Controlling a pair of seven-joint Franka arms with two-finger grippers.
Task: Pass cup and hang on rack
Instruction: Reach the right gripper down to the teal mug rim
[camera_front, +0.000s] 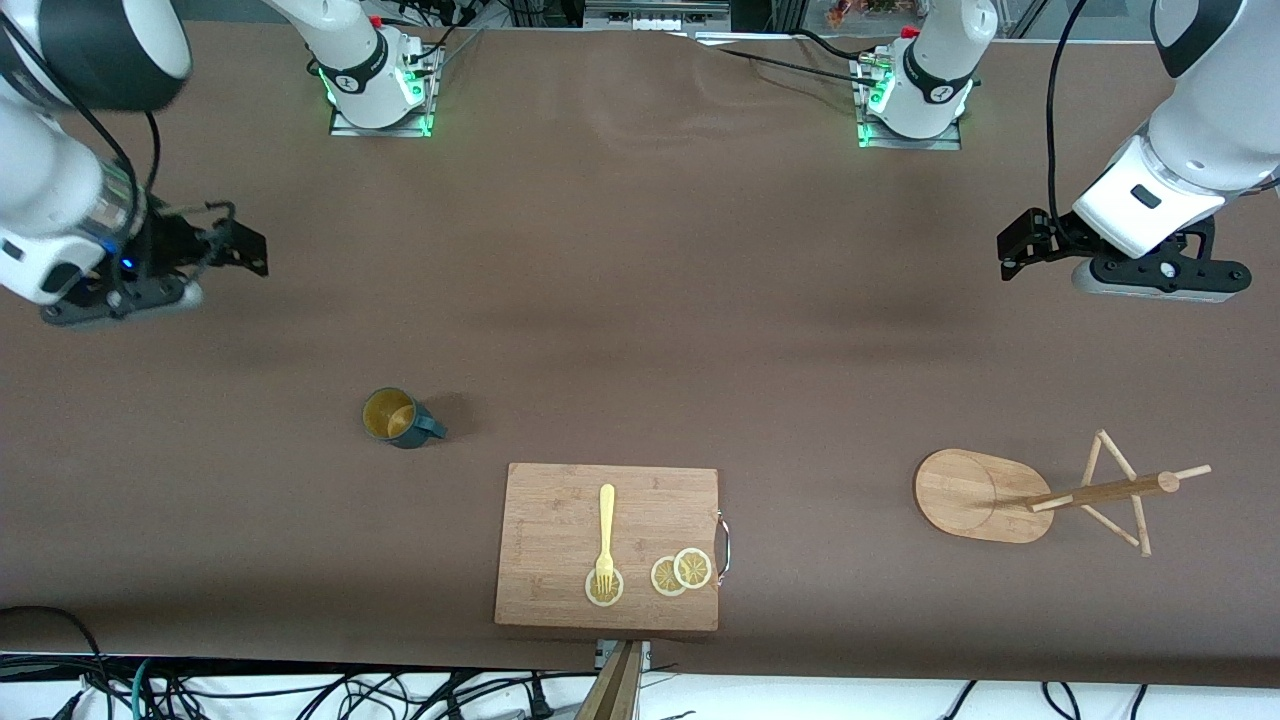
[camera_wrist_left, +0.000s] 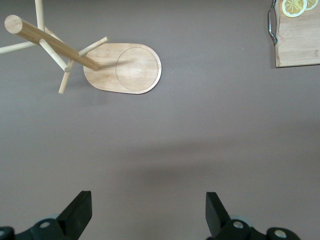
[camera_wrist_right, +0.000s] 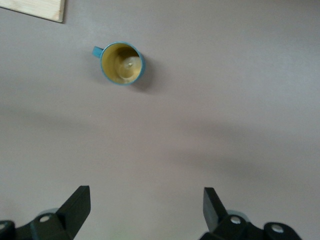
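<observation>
Nearest your front camera you have a wooden cutting board (camera_front: 560, 545) lying flat on the brown counter (camera_front: 640, 300), with a yellow fork (camera_front: 605, 535) resting on it, tines on a lemon slice (camera_front: 604, 588), and two more overlapping lemon slices (camera_front: 681, 572) close to the board's metal handle (camera_front: 724, 545). Toward the left arm's end of the counter, at about the same depth as the board, you can see the rack (camera_front: 985, 495) standing on its oval base, its pole (camera_front: 1100, 492) and thin pegs pictured leaning away from the board; the left wrist view shows it too (camera_wrist_left: 122, 67), along with a corner of the board. A little farther from the camera, toward the right arm's end, the cup (camera_front: 398, 417) sits upright on the counter, yellow inside showing, handle pointing toward the board; it appears in the right wrist view as well (camera_wrist_right: 121, 63). Farther again, the left arm waits while the right arm moves. Your right gripper (camera_front: 235, 245) hangs over bare counter well apart from the cup, its fingers (camera_wrist_right: 75, 207) spread wide with nothing between them. Your left gripper (camera_front: 1025, 245) hangs over bare counter well clear of the rack, fingers (camera_wrist_left: 77, 212) likewise wide apart and empty.
</observation>
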